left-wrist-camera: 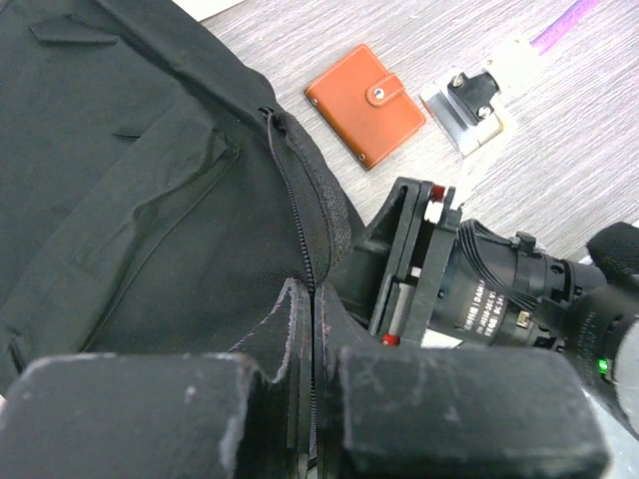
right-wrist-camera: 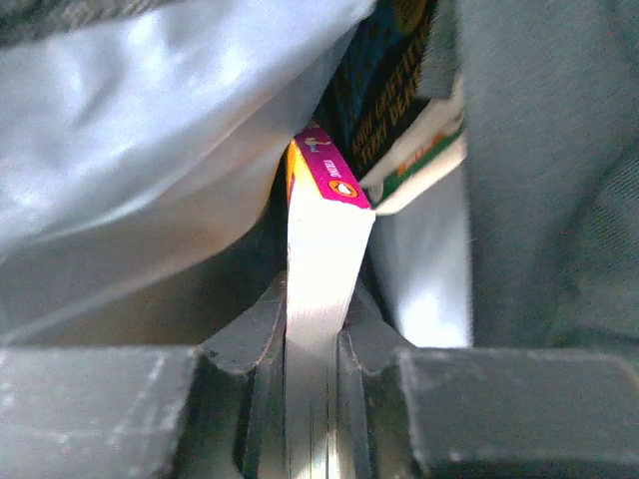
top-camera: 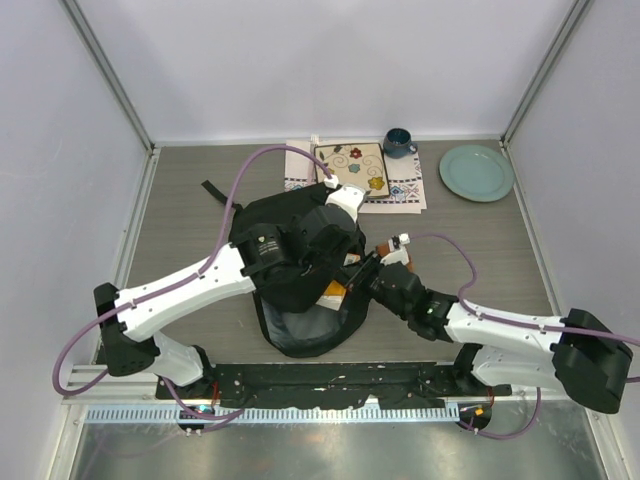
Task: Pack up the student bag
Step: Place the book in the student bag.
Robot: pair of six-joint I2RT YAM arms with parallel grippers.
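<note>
student bag (top-camera: pixel 300 320) mid-table. left gripper (left-wrist-camera: pixel 312 329) pinched shut on its zipper edge (left-wrist-camera: pixel 300 239); right gripper (right-wrist-camera: pixel 318 339) clamped on a paperback (right-wrist-camera: pixel 321 249), aimed toward 10 o'clock. could snag the lining (right-wrist-camera: pixel 150 130) and twist loose.

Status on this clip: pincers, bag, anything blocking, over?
Left pincer shut on zip edge of large black fabric backpack. Right pincer shut on thin magenta-spined book, tip inside grey lining. Second book lies inside, close beside it.
</note>
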